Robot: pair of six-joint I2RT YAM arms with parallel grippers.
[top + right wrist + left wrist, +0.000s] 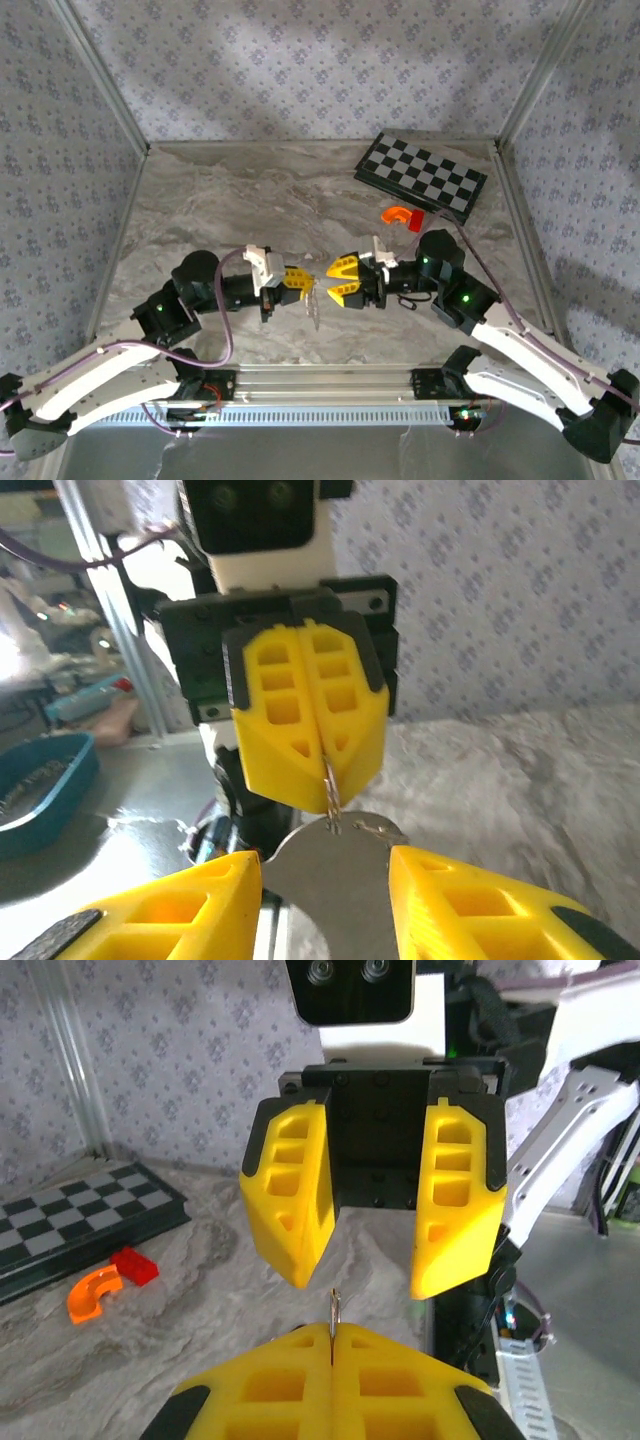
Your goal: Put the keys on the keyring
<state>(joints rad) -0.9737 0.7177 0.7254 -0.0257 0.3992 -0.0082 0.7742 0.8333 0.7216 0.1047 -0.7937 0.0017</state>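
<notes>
My left gripper (303,279) is shut on the thin metal keyring (335,1308), which sticks up edge-on from between its yellow fingers (400,1380). A silver key (316,302) hangs from the ring below the fingertips. My right gripper (333,280) faces the left one tip to tip, with its jaws open. In the right wrist view the key's flat head (330,890) lies in the gap between my right fingers (470,900), and the keyring (330,785) passes through its hole. I cannot tell whether the fingers touch the key.
A folded chessboard (420,177) lies at the back right, with an orange curved piece (397,214) and a red brick (134,1265) just in front of it. Patterned walls close in the marble table (250,200) on three sides. A blue tub (40,790) sits beyond the near rail.
</notes>
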